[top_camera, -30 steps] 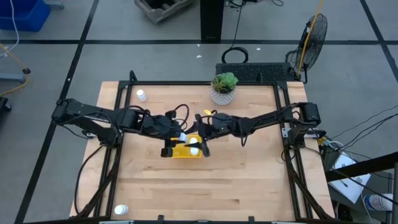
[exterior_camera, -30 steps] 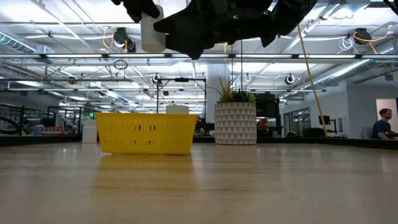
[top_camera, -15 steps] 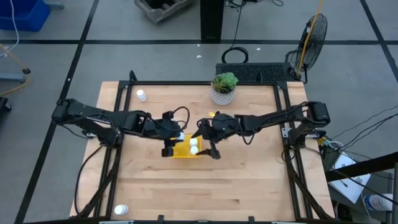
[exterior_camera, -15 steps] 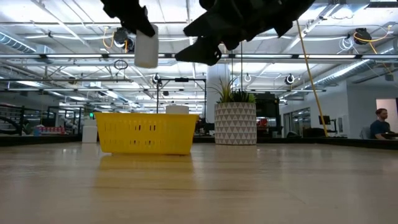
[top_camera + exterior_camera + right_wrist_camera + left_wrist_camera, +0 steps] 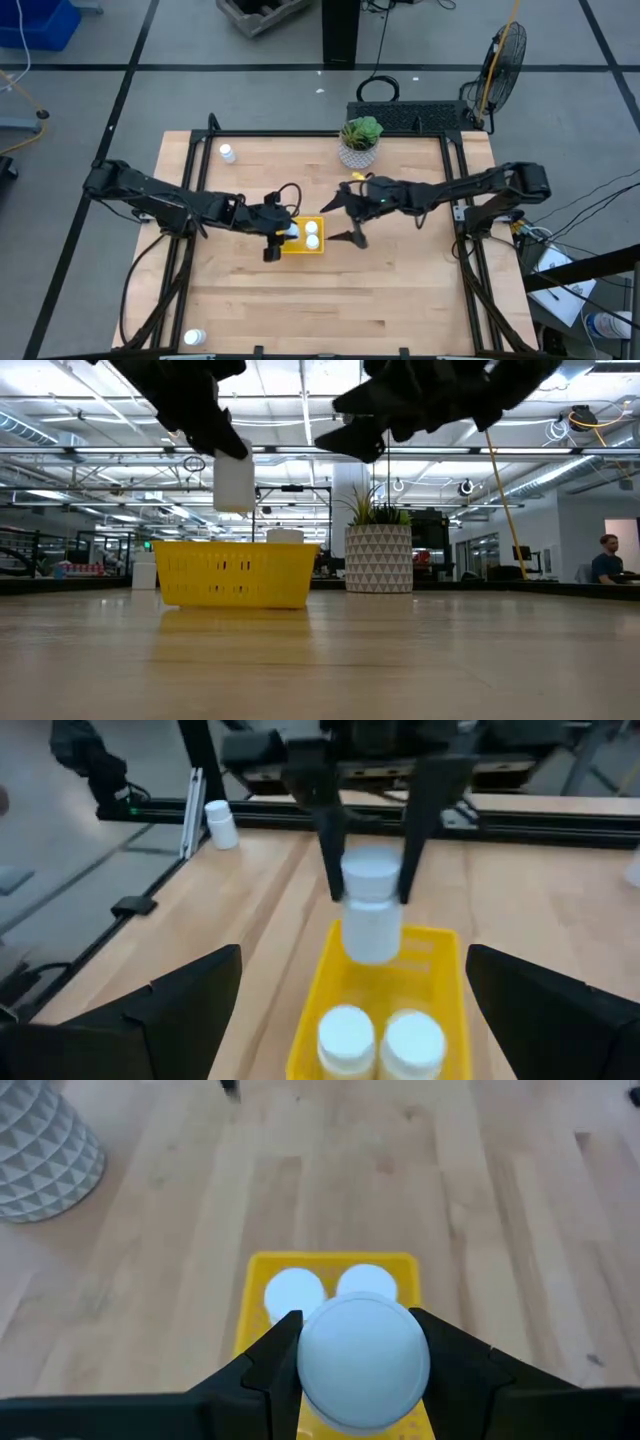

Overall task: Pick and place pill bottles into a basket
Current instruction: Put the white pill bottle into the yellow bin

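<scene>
A white pill bottle (image 5: 371, 915) is seen clamped upright between the fingers of the left gripper (image 5: 362, 1365), suspended directly above the yellow basket (image 5: 290, 245), over the basket's end nearest the left arm. Two pill bottles (image 5: 383, 1040) are already stood side by side inside the basket, at its end toward the right arm. The right gripper (image 5: 352, 238) is held with its jaws spread wide and empty, raised clear of the table just beside the basket on the potted plant's (image 5: 360, 141) side. The held bottle's long axis is kept vertical, cap up, so a straight descent is judged to be all that is needed, with free basket floor lying beneath it. A fourth pill bottle (image 5: 227, 153) is left well apart from the basket near the table's far left corner, and a fifth (image 5: 195, 338) at the near left edge; the left arm is judged nearer both.
</scene>
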You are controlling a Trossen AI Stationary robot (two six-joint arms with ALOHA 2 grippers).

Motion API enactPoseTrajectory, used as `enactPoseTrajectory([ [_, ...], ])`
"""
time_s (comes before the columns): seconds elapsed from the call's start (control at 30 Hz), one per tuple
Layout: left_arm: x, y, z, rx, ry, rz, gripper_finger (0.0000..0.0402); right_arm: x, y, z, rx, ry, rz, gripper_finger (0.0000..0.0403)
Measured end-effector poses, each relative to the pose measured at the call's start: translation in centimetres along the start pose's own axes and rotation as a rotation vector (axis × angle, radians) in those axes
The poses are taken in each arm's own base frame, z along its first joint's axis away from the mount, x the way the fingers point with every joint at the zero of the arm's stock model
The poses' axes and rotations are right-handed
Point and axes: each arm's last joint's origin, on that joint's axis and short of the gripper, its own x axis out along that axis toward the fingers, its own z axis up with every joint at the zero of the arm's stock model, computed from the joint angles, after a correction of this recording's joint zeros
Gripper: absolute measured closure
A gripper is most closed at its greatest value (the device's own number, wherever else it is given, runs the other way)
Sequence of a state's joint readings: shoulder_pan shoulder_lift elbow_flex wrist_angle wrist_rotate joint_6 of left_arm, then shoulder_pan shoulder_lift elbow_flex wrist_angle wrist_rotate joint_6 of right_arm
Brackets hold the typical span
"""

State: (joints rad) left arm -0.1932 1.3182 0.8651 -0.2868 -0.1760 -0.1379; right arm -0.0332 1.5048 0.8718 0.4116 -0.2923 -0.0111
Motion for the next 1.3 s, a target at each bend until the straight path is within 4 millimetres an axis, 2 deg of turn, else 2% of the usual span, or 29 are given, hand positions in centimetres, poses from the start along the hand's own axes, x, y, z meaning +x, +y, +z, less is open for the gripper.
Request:
enactPoseTrajectory([
  [0.13, 0.6, 0.1, -1.0, -0.016, -0.010, 0.016, 0.0240, -1.7, 0.1, -0.6, -0.009, -0.081, -0.016, 0.0023],
  [0.3, 1.3, 0.1, -2.3, -0.032, -0.034, 0.012, 0.0240, -2.9, 0.2, -0.8, -0.013, -0.148, -0.025, 0.0023],
  [0.47, 2.4, 0.1, -3.4, -0.050, -0.030, 0.013, 0.0240, -3.0, 0.3, -0.9, -0.013, -0.147, -0.028, 0.0023],
  [0.8, 6.8, -0.6, -4.8, -0.043, 0.030, 0.004, 0.0240, -3.0, 0.2, -0.9, -0.010, -0.149, -0.052, 0.0023],
  [1.07, 8.0, -1.1, -5.1, -0.047, 0.015, -0.025, 0.0238, -3.0, 0.2, -0.8, -0.012, -0.154, -0.052, 0.0023],
  [1.3, 7.8, -1.1, -5.0, -0.048, 0.011, -0.033, 0.0148, -2.9, 0.2, -0.9, -0.010, -0.147, -0.052, 0.0023],
])
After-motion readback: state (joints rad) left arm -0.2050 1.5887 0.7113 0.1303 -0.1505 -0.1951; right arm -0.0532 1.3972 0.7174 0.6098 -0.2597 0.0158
